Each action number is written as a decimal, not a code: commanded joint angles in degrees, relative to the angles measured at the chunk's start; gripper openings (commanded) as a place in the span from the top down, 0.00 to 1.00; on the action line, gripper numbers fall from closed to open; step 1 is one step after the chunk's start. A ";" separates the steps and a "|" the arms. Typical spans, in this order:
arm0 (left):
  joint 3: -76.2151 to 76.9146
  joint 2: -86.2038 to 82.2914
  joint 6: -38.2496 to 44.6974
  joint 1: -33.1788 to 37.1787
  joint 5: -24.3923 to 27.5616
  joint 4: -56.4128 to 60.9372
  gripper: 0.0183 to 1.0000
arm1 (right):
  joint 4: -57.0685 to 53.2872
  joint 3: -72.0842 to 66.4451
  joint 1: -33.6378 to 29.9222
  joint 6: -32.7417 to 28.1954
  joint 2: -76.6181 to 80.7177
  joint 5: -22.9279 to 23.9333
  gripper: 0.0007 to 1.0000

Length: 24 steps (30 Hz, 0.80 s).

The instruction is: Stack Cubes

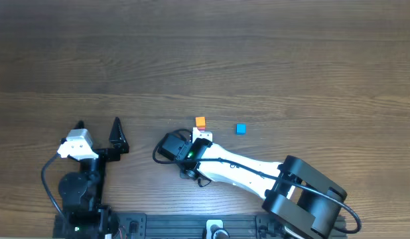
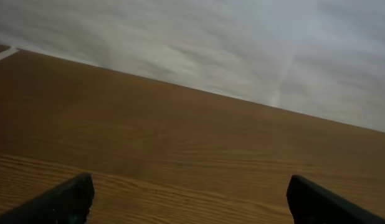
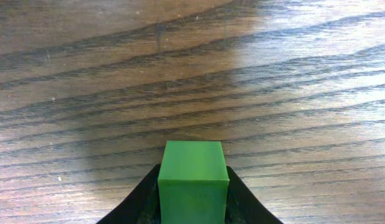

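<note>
My right gripper (image 3: 192,198) is shut on a green cube (image 3: 193,177), which sits between its dark fingers just above the wood table. In the top view this gripper (image 1: 192,149) is at the middle of the table, just in front of an orange cube (image 1: 200,122). A blue cube (image 1: 240,129) lies a short way to the right of the orange one. My left gripper (image 1: 99,130) is at the left of the table, open, with nothing between its fingers (image 2: 68,200).
The wood table (image 1: 205,60) stretches wide and bare behind the cubes. The right arm (image 1: 258,174) lies diagonally across the front right. A pale wall (image 2: 230,43) rises beyond the table's edge in the left wrist view.
</note>
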 commanded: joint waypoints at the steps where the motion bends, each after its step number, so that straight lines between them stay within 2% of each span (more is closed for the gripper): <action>1: -0.28 -0.28 0.81 0.31 0.74 -0.17 0.00 | 0.13 1.14 0.44 -0.02 0.52 1.29 0.75; 7: -0.28 -0.28 0.81 0.31 0.72 -0.17 0.00 | -1.40 1.84 0.44 -0.02 -0.59 1.75 0.84; 12: -0.28 -0.28 0.81 0.31 0.72 -0.17 0.00 | -11.56 8.57 0.42 -0.20 -4.55 6.58 0.87; 14: -0.28 -0.28 0.81 0.31 0.72 -0.17 0.00 | -18.32 15.41 -0.72 -3.10 -5.75 9.51 0.89; 19: -0.28 -0.28 0.81 0.31 0.74 -0.17 0.00 | -24.83 25.38 -5.25 -9.33 -4.66 9.94 0.92; 24: -0.28 -0.28 0.81 0.31 0.72 -0.17 0.00 | -25.62 30.32 -10.32 -14.45 -2.05 9.20 0.96</action>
